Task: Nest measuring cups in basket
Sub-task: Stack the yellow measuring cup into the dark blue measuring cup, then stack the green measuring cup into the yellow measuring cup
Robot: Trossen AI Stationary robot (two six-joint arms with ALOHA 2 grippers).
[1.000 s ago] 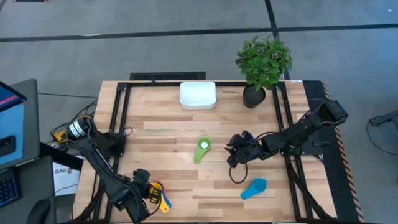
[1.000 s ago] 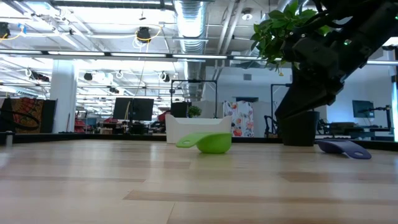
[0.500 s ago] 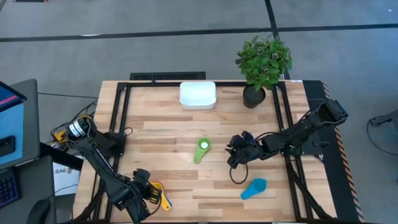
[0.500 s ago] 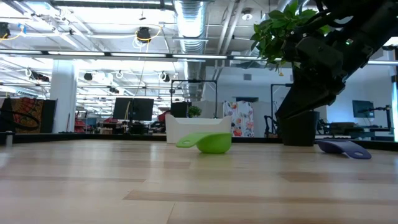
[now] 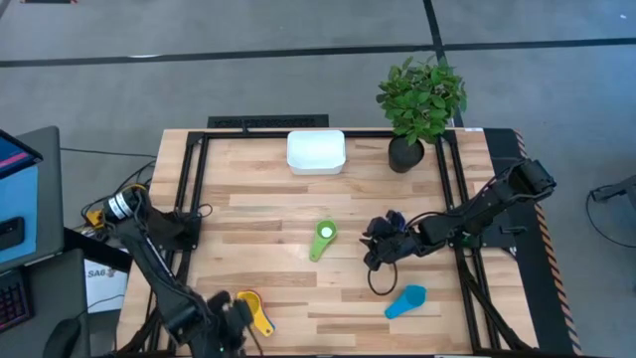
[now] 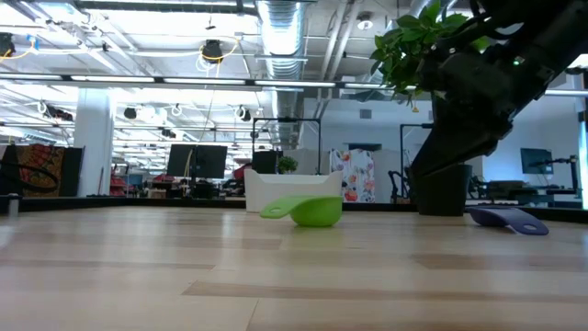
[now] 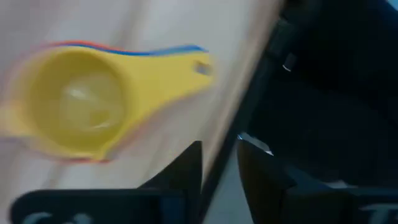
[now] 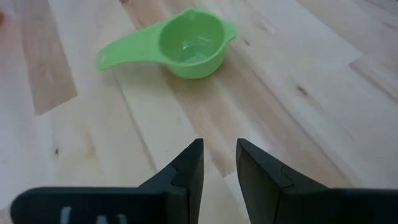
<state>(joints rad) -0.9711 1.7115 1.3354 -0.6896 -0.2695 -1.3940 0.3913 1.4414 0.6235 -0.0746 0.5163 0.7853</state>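
Observation:
A nested stack of measuring cups, yellow on top (image 5: 250, 304) (image 7: 81, 106), lies on the table by its near-left corner, with red and blue rims showing beneath it. My left gripper (image 7: 219, 146) (image 5: 225, 318) is partly open and empty, just nearer than the stack. A green cup (image 5: 323, 237) (image 8: 189, 43) (image 6: 308, 211) rests upright at mid-table. My right gripper (image 8: 219, 146) (image 5: 371, 255) hovers partly open to the right of the green cup. A light blue cup (image 5: 405, 300) (image 6: 505, 219) lies near the right side. The white basket (image 5: 316, 151) (image 6: 287, 191) stands at the far edge.
A black plant pot with a green plant (image 5: 407, 149) (image 6: 439, 188) stands at the far right, next to the basket. Black frame rails (image 5: 189, 189) run along the table's left, right and far sides. Bare wood lies between the green cup and the basket.
My left gripper has drawn back toward the table's near edge, away from the yellow stack, which stays on the table and now shows more fully. The right arm has kept still.

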